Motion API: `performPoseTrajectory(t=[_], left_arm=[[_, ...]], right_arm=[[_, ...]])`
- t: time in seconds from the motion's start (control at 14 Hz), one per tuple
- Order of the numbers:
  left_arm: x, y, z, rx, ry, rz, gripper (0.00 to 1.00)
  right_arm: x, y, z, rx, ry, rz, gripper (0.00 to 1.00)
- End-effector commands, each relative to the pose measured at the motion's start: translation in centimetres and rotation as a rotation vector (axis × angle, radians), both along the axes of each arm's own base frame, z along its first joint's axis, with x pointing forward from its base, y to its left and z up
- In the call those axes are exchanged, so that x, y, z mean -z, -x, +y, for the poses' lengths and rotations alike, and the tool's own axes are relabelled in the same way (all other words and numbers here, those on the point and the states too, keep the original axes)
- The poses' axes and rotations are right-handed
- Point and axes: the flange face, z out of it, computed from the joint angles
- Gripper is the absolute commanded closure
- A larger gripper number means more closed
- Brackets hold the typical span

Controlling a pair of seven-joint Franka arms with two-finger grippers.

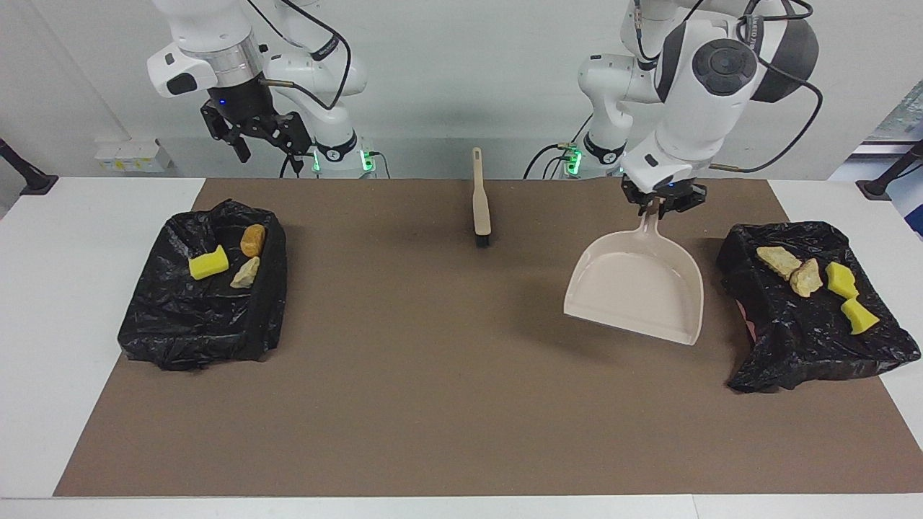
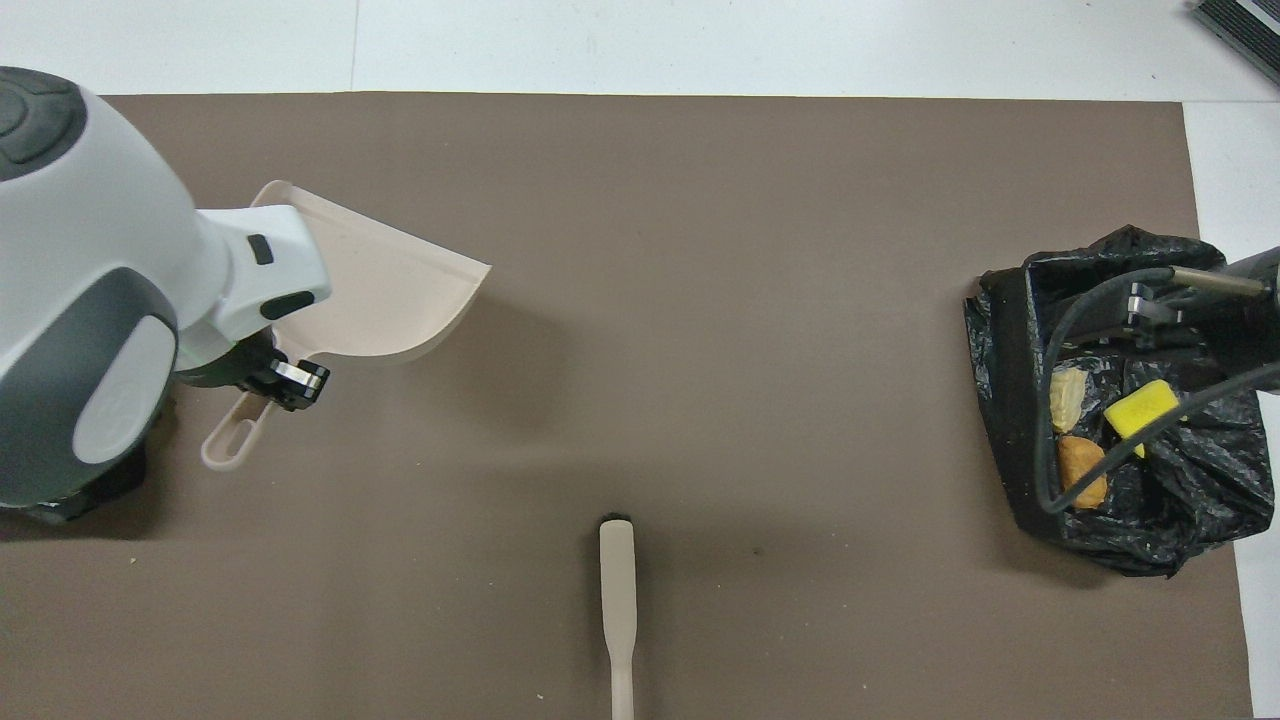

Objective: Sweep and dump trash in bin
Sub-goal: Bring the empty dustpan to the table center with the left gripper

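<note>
My left gripper (image 1: 658, 205) is shut on the handle of the beige dustpan (image 1: 638, 288), which hangs empty and tilted over the brown mat beside the black-lined bin (image 1: 786, 346) at the left arm's end. In that bin lie trash scraps: two bread pieces (image 1: 792, 269) and two yellow sponge chunks (image 1: 848, 297). From overhead the dustpan (image 2: 385, 295) pokes out from under the left arm, the left gripper (image 2: 285, 375) on its handle. My right gripper (image 1: 265, 144) hangs open and holds nothing, above the mat's edge near the second bin (image 1: 195, 324).
The second bin (image 2: 1180, 510) holds a yellow sponge (image 1: 208, 263), a brown bread piece (image 1: 252, 240) and a pale scrap (image 1: 245, 274). A beige brush (image 1: 479, 198) lies on the mat (image 1: 433, 375) between the arm bases, bristles pointing away from the robots.
</note>
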Motion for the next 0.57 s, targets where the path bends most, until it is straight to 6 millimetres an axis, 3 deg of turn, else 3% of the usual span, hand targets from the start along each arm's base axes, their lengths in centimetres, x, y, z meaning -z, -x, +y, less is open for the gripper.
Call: performPoseTrajectory(t=[0.0, 0.29, 0.5], left_arm=[[0.3, 2.3, -6.0, -0.041, 0.043, -0.078, 1.00], [4.1, 4.5, -13.5, -0.026, 0.132, -0.154, 1.00], [10.5, 4.8, -19.3, -0.091, 0.137, -0.170, 1.00]], right_arm=[[0.1, 0.3, -0.4, -0.023, -0.001, 0.012, 0.00], [0.1, 0.3, -0.4, -0.025, -0.001, 0.010, 0.00], [0.1, 0.1, -0.9, -0.015, -0.001, 0.009, 0.00]])
